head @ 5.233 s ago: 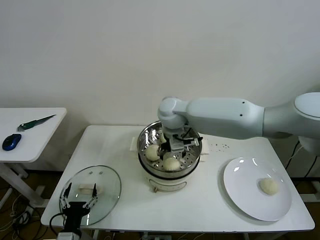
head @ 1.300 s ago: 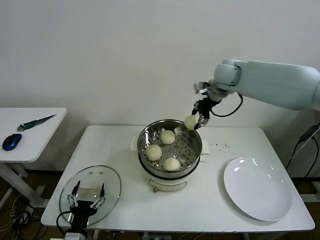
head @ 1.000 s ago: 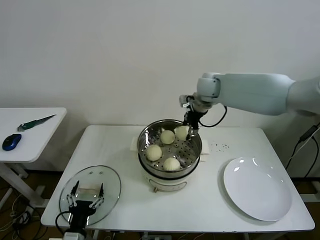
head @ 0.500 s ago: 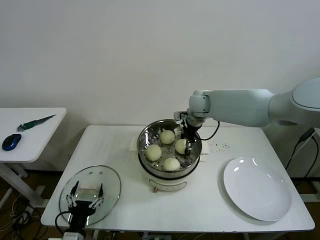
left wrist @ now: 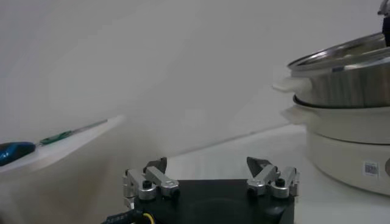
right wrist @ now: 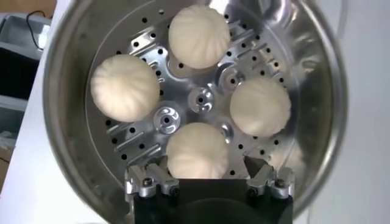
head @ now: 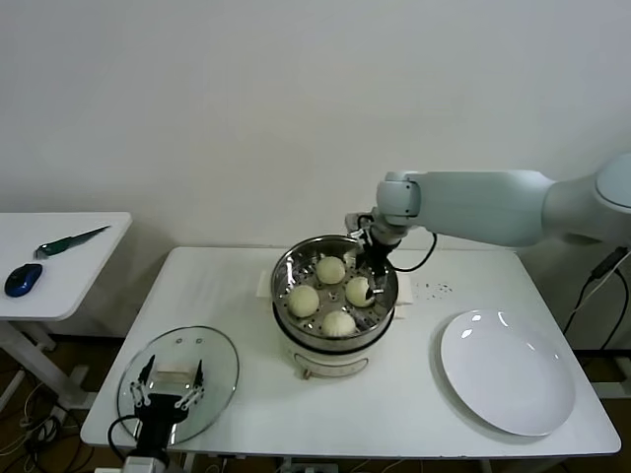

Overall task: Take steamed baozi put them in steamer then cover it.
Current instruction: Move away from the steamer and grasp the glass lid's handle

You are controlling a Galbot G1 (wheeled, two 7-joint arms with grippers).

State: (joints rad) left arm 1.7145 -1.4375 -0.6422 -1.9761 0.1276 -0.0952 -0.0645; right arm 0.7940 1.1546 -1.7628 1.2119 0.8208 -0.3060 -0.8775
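Note:
The steamer (head: 283, 281) is a steel basket on a cream-white pot at the table's middle. Four baozi lie on its perforated floor (head: 330, 268) (head: 303, 300) (head: 338, 322) (head: 358, 291). My right gripper (head: 372, 268) hovers over the basket's right side, open, just above the right-hand baozi. In the right wrist view that baozi (right wrist: 198, 149) sits between the spread fingers of the right gripper (right wrist: 207, 173), with the other three beyond it (right wrist: 198, 35) (right wrist: 125, 86) (right wrist: 261, 106). My left gripper (head: 168, 382) is open and empty over the glass lid; it also shows in its own wrist view (left wrist: 207, 169).
The clear glass lid (head: 212, 367) lies at the table's front left. A white plate (head: 508, 370) lies bare at the right. A side table at far left holds a blue mouse (head: 23, 279) and a green-handled knife (head: 69, 240). The left wrist view shows the steamer's side (left wrist: 347, 79).
My right gripper brought the fourth baozi from above the basket's right rim down onto the floor, let it go, and has lifted slightly. The left arm has barely moved.

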